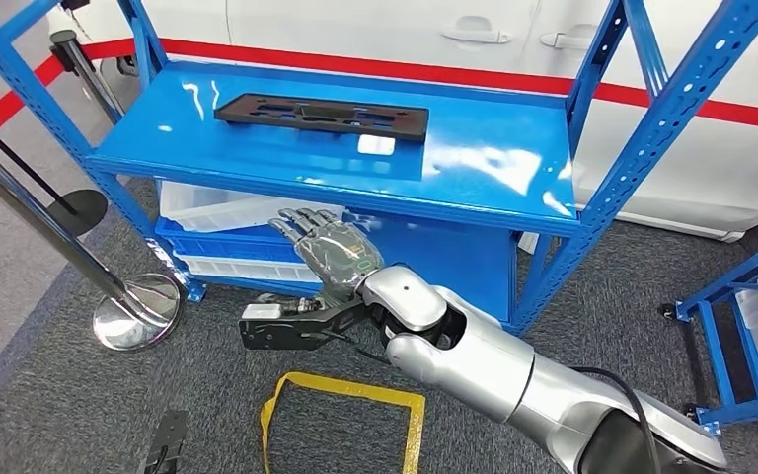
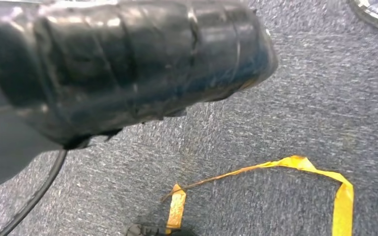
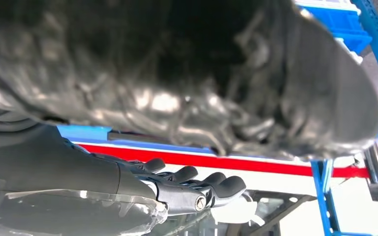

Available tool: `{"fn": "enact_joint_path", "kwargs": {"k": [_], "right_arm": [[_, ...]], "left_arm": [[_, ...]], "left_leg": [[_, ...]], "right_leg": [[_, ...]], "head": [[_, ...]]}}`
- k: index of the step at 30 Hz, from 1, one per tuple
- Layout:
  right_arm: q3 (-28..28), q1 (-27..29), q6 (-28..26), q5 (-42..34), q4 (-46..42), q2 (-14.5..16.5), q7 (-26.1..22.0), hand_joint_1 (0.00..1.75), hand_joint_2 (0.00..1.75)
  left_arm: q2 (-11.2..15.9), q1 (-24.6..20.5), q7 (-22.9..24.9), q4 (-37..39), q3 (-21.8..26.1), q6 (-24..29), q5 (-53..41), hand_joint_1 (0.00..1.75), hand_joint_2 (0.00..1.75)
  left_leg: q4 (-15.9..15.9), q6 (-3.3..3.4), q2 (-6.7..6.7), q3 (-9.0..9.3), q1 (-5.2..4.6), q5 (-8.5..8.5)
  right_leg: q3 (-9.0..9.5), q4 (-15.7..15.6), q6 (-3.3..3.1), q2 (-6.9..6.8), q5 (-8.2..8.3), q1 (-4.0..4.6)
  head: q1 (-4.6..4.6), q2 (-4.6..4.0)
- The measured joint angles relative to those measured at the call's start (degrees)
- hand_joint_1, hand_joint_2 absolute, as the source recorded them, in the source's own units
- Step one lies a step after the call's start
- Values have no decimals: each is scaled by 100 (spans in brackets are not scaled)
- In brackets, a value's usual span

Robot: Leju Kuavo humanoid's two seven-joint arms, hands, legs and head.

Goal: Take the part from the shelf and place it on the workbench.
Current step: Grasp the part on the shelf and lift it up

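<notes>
The part, a long flat black plate (image 1: 321,116) with cut-outs, lies on the top board of the blue shelf (image 1: 474,163), toward its back left. My right hand (image 1: 326,252) is raised in front of the shelf's front edge, lower than the top board and well short of the part. Its fingers (image 3: 197,179) are stretched out, apart, and hold nothing. In the left wrist view, the black cover of my left hand (image 2: 128,64) hangs over the carpet. Its fingers are hidden.
White bins (image 1: 227,212) sit on the lower shelf. A chrome stanchion base (image 1: 138,311) stands at the left. A yellow tape square (image 1: 345,415) marks the grey carpet. Another blue rack (image 1: 750,326) is at the right, and a white car stands behind a red barrier belt.
</notes>
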Motion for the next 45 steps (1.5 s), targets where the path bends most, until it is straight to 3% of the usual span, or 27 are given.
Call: {"fn": "enact_joint_path", "kwargs": {"k": [2,4,5,6,7,9,10,14,16,18,19,20,21,23,25,28,30,32,33,35,36,37,39,40,43,45], "right_arm": [[3,-4,-1,11,5,4,0,0,0],[13,3,-12,48,14,5,11,0,0],[16,6,-21,73,17,6,28,0,0],[19,7,-32,98,19,10,62,0,0],[20,6,-43,126,21,16,113,0,0],[20,-2,-67,190,30,30,237,0,0],[20,-5,-78,225,40,36,293,0,0],[14,-1,-175,315,88,66,412,0,0],[2,0,-293,319,111,83,432,0,0],[-5,7,-408,320,154,92,443,0,0],[-7,12,-478,329,187,93,444,0,0],[-13,12,-582,347,228,97,433,0,0],[-26,-1,-711,370,278,105,407,0,0],[-86,-76,-968,406,400,139,312,0,0],[-160,-181,-1090,405,524,195,218,0,0],[-220,-245,-1113,399,646,260,177,0,0],[-254,-279,-1114,400,699,311,172,0,0],[-277,-328,-1113,400,743,356,166,0,0],[-279,-343,-1111,400,767,375,162,0,0],[-280,-343,-1105,401,844,402,161,0,0],[-280,-342,-1102,401,887,416,161,0,0],[-281,-343,-1100,402,922,432,161,0,0],[-284,-357,-1098,404,958,469,160,0,0],[-287,-372,-1097,404,972,489,159,0,0],[-297,-412,-1092,405,1002,515,160,0,0],[-305,-415,-1093,406,1011,521,160,0,0]], "left_arm": [[1,1,-1,0,0,0,1,0,0],[2,15,-1,0,0,0,4,0,0],[2,21,-2,0,0,1,7,0,0],[2,23,-3,0,1,3,10,0,0],[3,20,-5,0,1,7,12,0,0],[2,11,-13,0,2,14,15,0,0],[1,13,-19,0,3,17,18,0,0],[2,44,-35,0,4,42,31,0,0],[2,41,-38,0,4,57,28,0,0],[2,42,-32,0,4,64,17,0,0],[2,45,-23,0,4,64,4,0,0],[1,47,-7,0,4,62,-17,0,0],[-1,45,14,0,4,59,-41,0,0],[-12,28,55,0,4,53,-90,0,0],[-27,-1,83,0,4,50,-109,0,0],[-36,-18,97,0,4,27,-108,0,0],[-39,-20,97,0,4,5,-107,0,0],[-42,-32,97,0,4,-8,-106,0,0],[-43,-33,97,0,4,-13,-105,0,0],[-46,-12,104,0,4,-27,-102,0,0],[-49,1,108,0,4,-33,-99,0,0],[-50,8,112,0,4,-38,-97,0,0],[-51,8,115,0,4,-41,-91,0,0],[-52,1,115,0,4,-43,-90,0,0],[-55,-8,117,0,3,-51,-87,0,0],[-55,7,118,0,2,-52,-88,0,0]], "left_leg": [[699,-52,14,-313,12,-346],[1185,-90,18,-541,28,-478],[1149,-102,23,-524,38,-400],[888,-111,32,-393,50,-229],[484,-118,48,-198,62,-49],[-158,-88,65,130,43,147],[-294,-54,64,194,27,153],[-335,100,46,219,10,152],[-363,176,46,246,18,151],[-360,225,43,252,1,132],[-357,235,37,260,-6,121],[-353,239,28,272,-9,106],[-348,237,16,294,-10,87],[-334,212,-5,347,-12,31],[-313,162,-17,365,-26,-21],[-331,63,-15,375,-19,-67],[-157,2,5,328,-8,-144],[399,-48,21,24,2,-304],[766,-68,22,-223,4,-387],[1205,-92,26,-611,10,-367],[1197,-96,30,-699,12,-236],[988,-94,35,-670,15,-22],[287,-72,53,-417,-5,416],[-16,-37,62,-277,-25,499],[-319,105,64,-91,-62,385],[-359,184,54,3,-49,324]], "right_leg": [[1,-6,-13,-13,5,3],[-2,-2,-16,-20,2,8],[-3,2,-15,-21,-1,7],[-2,12,-10,-20,-8,4],[-2,29,3,-20,-22,1],[-20,69,45,-14,-49,14],[-32,81,69,-12,-56,21],[-83,161,166,-11,-125,4],[-313,624,200,-5,-371,-3],[-725,1394,202,-2,-652,-1],[-891,1659,200,-1,-688,-2],[-966,1729,194,-1,-617,-2],[-927,1574,184,-1,-446,-2],[-615,856,143,5,-27,1],[-344,290,101,15,117,14],[-243,131,48,27,48,32],[-137,71,-1,25,13,11],[-28,43,-50,14,-44,5],[17,43,-63,10,-84,9],[120,44,-65,11,-173,15],[186,46,-60,15,-228,15],[259,47,-52,18,-283,14],[403,34,-11,22,-418,17],[452,25,22,25,-476,20],[538,-17,96,27,-542,31],[476,168,123,26,-499,27]], "head": [[-7,0],[-5,0],[-6,0],[-5,0],[-6,0],[-3,0],[-3,0],[7,0],[11,0],[11,0],[10,0],[10,0],[10,0],[12,0],[9,0],[8,0],[-1,0],[-10,0],[-11,0],[-11,0],[-11,0],[-11,0],[-11,0],[-14,0],[-10,0],[-5,0]]}}
